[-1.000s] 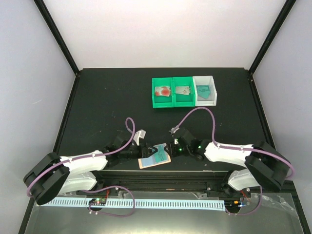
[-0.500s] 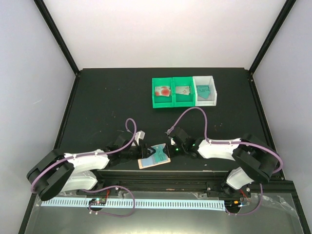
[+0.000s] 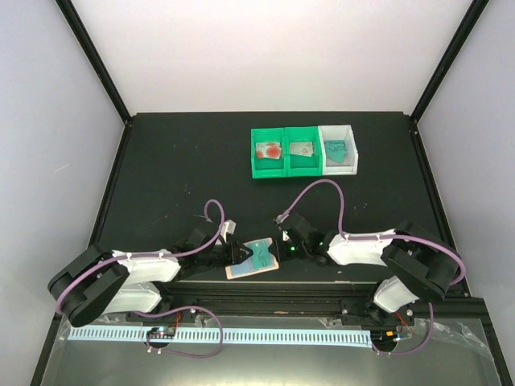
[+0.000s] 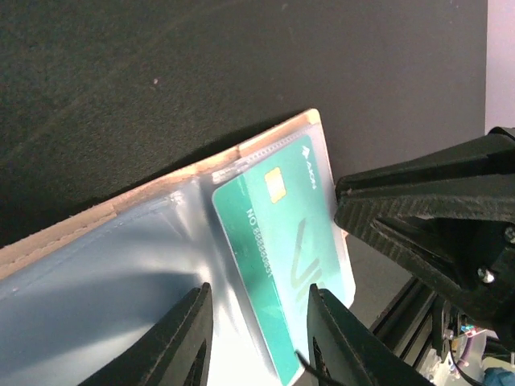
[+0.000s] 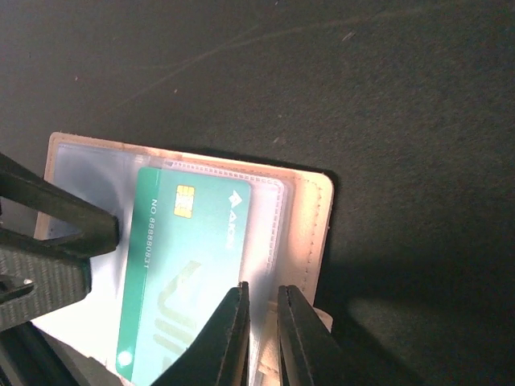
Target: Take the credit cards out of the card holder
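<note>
teal card (image 5: 181, 273) still sits in the card holder (image 5: 310, 217); three cards (image 3: 268, 150) lie in the bins (image 3: 282, 173). left gripper (image 4: 259, 293) spread, right gripper (image 5: 262, 289) pinching the holder's edge.

The card holder (image 4: 96, 273) and, it seems, the teal card (image 4: 273, 241) run past the bottom edge.

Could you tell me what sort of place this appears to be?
Likely a robotics lab test cell: a black tabletop walled by plain white panels, a left arm and right arm bolted at its near edge, and small plastic bins.
</note>
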You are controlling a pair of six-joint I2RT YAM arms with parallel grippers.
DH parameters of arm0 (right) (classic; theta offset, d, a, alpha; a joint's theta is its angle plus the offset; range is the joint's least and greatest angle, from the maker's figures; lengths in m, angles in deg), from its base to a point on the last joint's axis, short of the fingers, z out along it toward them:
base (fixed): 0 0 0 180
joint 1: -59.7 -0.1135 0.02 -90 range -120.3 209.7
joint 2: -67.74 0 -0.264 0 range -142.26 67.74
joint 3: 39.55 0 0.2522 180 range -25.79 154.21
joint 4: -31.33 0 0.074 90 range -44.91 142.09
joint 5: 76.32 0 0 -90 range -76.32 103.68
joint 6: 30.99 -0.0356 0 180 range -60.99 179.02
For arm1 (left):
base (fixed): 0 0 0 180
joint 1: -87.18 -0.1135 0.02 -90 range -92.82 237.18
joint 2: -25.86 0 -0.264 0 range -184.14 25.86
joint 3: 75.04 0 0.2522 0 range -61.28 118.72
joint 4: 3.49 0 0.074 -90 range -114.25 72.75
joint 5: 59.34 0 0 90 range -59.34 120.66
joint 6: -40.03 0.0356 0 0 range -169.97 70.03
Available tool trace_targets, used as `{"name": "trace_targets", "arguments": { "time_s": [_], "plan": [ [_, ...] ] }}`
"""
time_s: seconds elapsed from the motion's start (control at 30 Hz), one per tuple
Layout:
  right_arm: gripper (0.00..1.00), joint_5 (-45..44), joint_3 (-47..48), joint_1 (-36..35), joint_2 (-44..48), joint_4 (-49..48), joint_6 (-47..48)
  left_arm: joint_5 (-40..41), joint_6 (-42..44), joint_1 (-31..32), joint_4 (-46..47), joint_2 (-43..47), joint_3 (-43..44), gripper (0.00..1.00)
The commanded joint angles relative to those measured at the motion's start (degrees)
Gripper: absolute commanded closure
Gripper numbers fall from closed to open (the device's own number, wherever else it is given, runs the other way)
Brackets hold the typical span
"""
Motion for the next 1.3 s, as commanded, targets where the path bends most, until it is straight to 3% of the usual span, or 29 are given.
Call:
{"name": "trace_targets", "arguments": {
  "time_s": [0.0,0.33,0.53,1.0,1.13,1.27],
  "plan": [
    [0.87,2.39,-2.3,-2.05,-0.7,1.54,-2.94,0.41,-1.8,-0.18,4.91,-1.9,-0.98,0.66],
    [0.85,2.17,-4.62,-2.53,7.7,2.97,-7.41,0.35,-0.61,-0.18,4.14,-1.89,-0.6,0.67],
    [0.77,-4.79,-0.79,-2.45,10.01,9.41,-4.91,-0.28,-0.6,-0.18,5.08,-3.95,-0.23,0.68],
    [0.75,-3.75,1.4,-2.4,2.11,5.71,-4.68,-3.21,-0.47,-0.17,2.76,-3.86,1.74,0.68],
    [0.83,-4.48,0.48,-2.4,1.74,4.97,-5.43,-4.72,-1.46,-0.18,3.54,-3.4,1.7,0.68],
    [0.83,-3.68,-0.31,-2.46,-0.14,3.67,-5.53,-6.04,-3.22,-0.17,5.54,-2.98,0.94,0.67]
  ]
}}
